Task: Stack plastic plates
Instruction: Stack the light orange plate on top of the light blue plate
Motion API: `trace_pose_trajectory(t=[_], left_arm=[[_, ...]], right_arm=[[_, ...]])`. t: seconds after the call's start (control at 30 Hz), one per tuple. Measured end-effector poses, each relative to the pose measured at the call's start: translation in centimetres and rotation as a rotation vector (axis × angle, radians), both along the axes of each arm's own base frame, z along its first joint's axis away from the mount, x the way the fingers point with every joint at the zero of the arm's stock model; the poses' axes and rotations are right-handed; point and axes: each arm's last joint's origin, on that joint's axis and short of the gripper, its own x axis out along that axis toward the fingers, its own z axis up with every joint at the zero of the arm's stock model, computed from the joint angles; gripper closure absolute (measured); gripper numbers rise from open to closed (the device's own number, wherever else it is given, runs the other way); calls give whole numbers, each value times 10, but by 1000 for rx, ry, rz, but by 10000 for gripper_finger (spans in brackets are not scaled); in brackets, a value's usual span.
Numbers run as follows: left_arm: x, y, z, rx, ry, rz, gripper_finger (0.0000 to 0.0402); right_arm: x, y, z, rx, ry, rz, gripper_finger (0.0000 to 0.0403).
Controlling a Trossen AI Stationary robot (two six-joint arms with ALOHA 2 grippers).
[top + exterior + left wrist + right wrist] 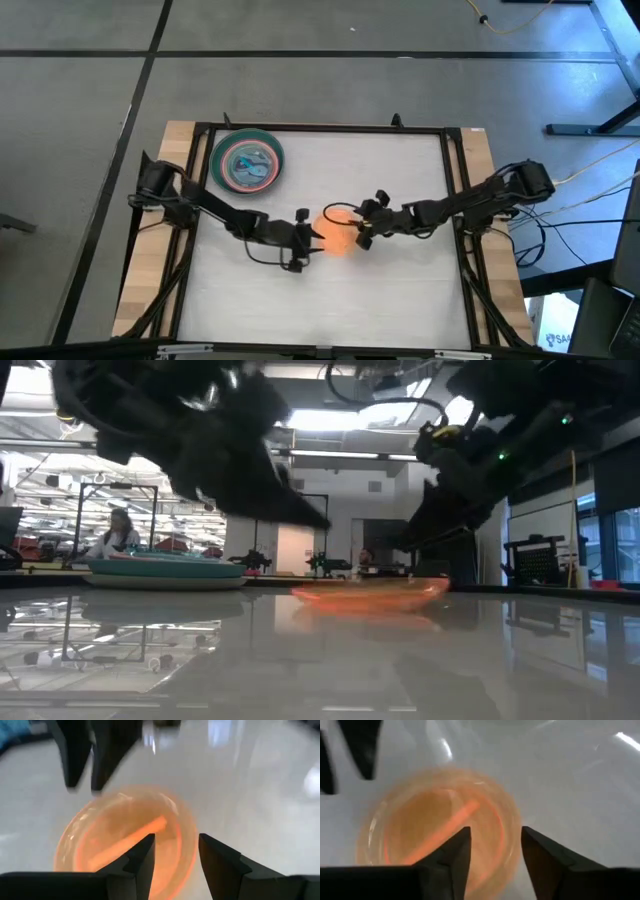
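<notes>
A translucent orange plate (pixel 338 232) lies flat near the middle of the table, also seen in the low view (pixel 370 590). My left gripper (pixel 314 238) comes at its left side and my right gripper (pixel 360 232) at its right side. Both are open. In each wrist view the plate's rim runs between the fingers, one finger over the plate's inside and one outside it: left gripper (pixel 175 855), right gripper (pixel 495 852). A stack of nested plates (pixel 247 160), teal green outermost with pink and cyan showing inside, rests on the table's far left part.
A black frame (pixel 320 128) borders the table on all sides. The stack (pixel 165 572) stands well to the far left of both grippers. A person (pixel 112 532) sits in the room beyond the table. Bare table surface (pixel 400 300) stretches toward the near edge.
</notes>
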Motion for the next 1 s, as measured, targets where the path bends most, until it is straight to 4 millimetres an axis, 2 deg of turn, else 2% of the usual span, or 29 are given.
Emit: trace_pose_trajectory(t=[0.17,0.3,0.47,0.6,0.77,0.87,1.0], left_arm=[[20,-2,-13,35,163,-5,256],[28,-4,-22,76,208,-66,256],[33,-6,-29,85,215,-87,256],[34,0,-37,88,235,-70,256],[35,7,-39,85,245,-45,263],[35,7,-39,90,247,-41,287],[35,8,-39,96,253,-34,338]], right_arm=[[-9,22,3,-69,24,94,213],[-12,42,-3,-142,20,122,208],[-15,57,-15,-212,27,106,207],[-11,59,-25,-227,32,91,207],[-6,61,-35,-240,19,71,207],[-6,61,-40,-244,26,72,207],[-5,62,-43,-247,27,75,207]])
